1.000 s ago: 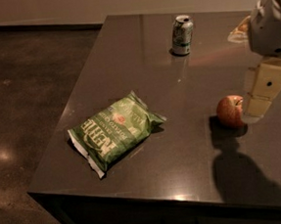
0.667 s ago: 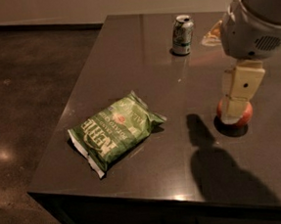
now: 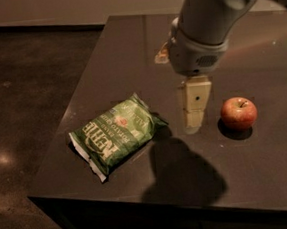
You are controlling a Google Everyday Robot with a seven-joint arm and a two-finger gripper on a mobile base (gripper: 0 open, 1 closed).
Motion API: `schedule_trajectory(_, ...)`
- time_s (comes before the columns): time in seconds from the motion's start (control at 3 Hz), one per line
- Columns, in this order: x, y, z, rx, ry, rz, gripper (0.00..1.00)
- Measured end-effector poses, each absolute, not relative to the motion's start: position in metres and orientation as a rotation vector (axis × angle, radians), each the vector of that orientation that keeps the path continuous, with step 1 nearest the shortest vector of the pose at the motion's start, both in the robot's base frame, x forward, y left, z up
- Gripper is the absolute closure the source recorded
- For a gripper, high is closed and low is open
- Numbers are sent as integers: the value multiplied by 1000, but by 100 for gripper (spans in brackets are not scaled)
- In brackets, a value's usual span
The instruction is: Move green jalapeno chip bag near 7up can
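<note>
The green jalapeno chip bag (image 3: 117, 134) lies flat on the dark table (image 3: 104, 64) near its front left corner, white "Kettle" lettering facing up. My gripper (image 3: 194, 116) hangs from the grey arm (image 3: 203, 28) over the middle of the table. It is just right of the bag and apart from it, with nothing seen in it. The 7up can is hidden behind the arm.
A red apple (image 3: 239, 113) stands on the table right of the gripper. The table's left and front edges drop to a dark floor (image 3: 26, 96). The arm's shadow falls on the table in front of the gripper.
The arm has swung left from the right side, past the apple, to a spot beside the bag. It now covers the can. The bag and the apple have not moved.
</note>
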State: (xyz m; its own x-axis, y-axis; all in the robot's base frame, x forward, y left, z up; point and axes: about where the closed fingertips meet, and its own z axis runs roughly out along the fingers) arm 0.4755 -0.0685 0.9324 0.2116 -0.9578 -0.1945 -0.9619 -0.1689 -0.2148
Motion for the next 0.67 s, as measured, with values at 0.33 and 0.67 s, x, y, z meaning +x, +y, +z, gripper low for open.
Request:
schedule_trajectory(0.33, 484, -48, 916, -2273, 1761, 44, 0)
schedule_trajectory(0.67, 494, -24, 894, -2353, 1695, 58, 0)
